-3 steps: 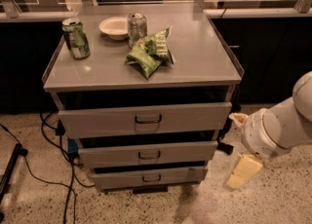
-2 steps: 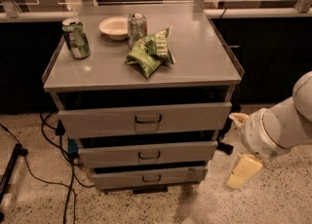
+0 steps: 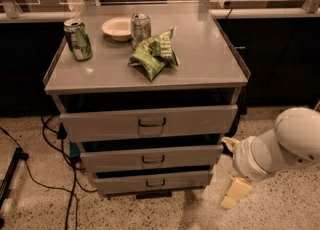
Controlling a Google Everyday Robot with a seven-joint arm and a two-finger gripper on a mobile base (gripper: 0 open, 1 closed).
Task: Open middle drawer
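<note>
The task looks barely begun. The middle drawer [image 3: 185, 155], a long flat grey metal front with a small dark bar handle [image 3: 153, 159] at its centre, sits second of three in the grey metal cabinet [image 3: 215, 64]. It lies below the taller top drawer front [image 3: 100, 123] and above the narrower bottom one [image 3: 120, 182]. A dark gap shows over its upper edge, as over the other two, so it seems only slightly out and not pulled open.

The cream-tipped gripper [image 3: 236, 194] on the white rounded arm [image 3: 280, 146] hangs low off the cabinet's front right corner, near the speckled floor [image 3: 280, 214]. It is apart from the drawer and well to the right of the handle. It is open. Reaching the handle, taking hold and pulling are all left to do.

Against the earlier frame, the arm and gripper have sunk lower and come a little nearer the cabinet's right edge. The drawers stand as they did. So do the green soda can [image 3: 78, 39] at the top's left edge, the white bowl [image 3: 118, 28] and silver can [image 3: 140, 29] near the back edge, and the green crisp bags nearer the front.
</note>
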